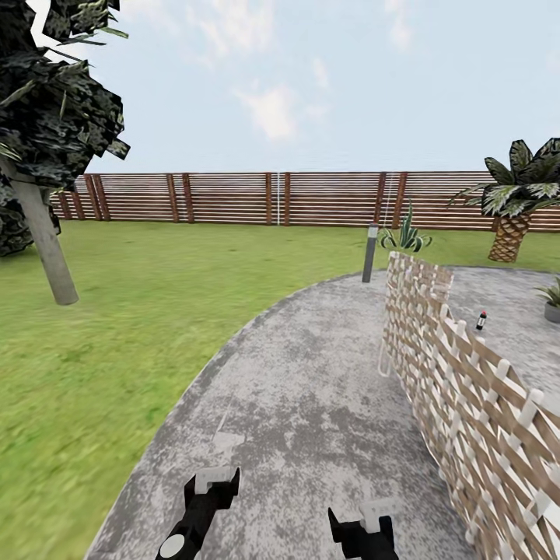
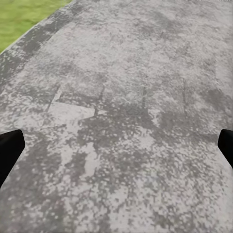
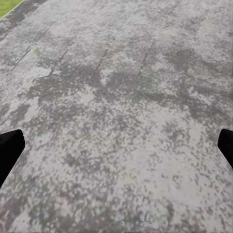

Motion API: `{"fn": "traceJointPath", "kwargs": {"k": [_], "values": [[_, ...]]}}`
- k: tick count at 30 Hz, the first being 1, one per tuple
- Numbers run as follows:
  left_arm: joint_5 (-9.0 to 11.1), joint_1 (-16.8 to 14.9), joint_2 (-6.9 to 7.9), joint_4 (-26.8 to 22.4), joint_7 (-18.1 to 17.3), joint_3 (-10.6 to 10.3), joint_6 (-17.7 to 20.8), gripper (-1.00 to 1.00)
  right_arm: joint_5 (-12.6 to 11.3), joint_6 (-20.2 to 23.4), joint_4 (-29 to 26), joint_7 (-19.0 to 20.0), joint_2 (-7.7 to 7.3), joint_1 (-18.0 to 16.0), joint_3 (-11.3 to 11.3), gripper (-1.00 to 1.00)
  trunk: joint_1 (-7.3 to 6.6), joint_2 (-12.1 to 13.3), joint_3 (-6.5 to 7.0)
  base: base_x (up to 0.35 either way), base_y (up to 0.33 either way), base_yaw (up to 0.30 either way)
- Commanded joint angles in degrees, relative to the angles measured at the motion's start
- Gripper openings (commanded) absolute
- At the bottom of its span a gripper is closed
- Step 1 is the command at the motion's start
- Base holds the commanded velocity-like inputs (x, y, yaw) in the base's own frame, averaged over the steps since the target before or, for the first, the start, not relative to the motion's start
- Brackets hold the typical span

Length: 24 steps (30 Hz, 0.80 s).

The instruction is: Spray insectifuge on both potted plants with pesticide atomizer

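The pesticide atomizer (image 1: 481,320) stands as a small dark bottle with a white and red top on the grey patio (image 1: 311,389), far right, behind a wicker seat back. One potted plant (image 1: 553,299) peeks in at the right edge of the head view; the other is out of view. My left gripper (image 1: 211,486) and right gripper (image 1: 365,523) hang low over the paving, far from the bottle. In the wrist views the left gripper (image 2: 116,145) and the right gripper (image 3: 116,145) are open over bare paving, with the dark fingers wide apart and nothing between them.
A woven wicker seat back (image 1: 459,381) runs along the right, between me and the bottle. A grey bollard lamp (image 1: 370,253) and a spiky agave (image 1: 406,236) stand at the patio's far edge, with a palm (image 1: 513,210) at the far right. Lawn (image 1: 140,311), a tree (image 1: 43,233) and the slatted fence (image 1: 233,198) lie left and beyond.
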Motion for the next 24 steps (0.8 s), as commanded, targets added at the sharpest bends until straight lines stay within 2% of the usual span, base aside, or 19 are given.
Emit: {"fn": "traceJointPath", "kwargs": {"k": [1, 7, 24], "values": [[0.14, -0.02, 0.01, 0.03, 0.0, -0.06, -0.17, 1.0, -0.03, 0.34, -0.12, 0.01, 0.0, 0.01, 0.0, 1.0, 0.0, -0.02, -0.05, 0.113, -0.005, 0.0], [0.14, -0.02, 0.01, 0.03, -0.01, -0.06, -0.17, 1.0, -0.03, 0.34, -0.12, 0.01, 0.03, 0.01, 0.0, 1.0, 0.0, -0.02, -0.05, 0.209, -0.07, 0.0], [0.14, -0.02, 0.01, 0.09, -0.02, -0.06, -0.17, 1.0, -0.03, 0.32, -0.12, 0.01, -0.01, 0.01, 0.0, 1.0, 0.0, -0.02, -0.05, 0.051, -0.03, 0.0]]}}
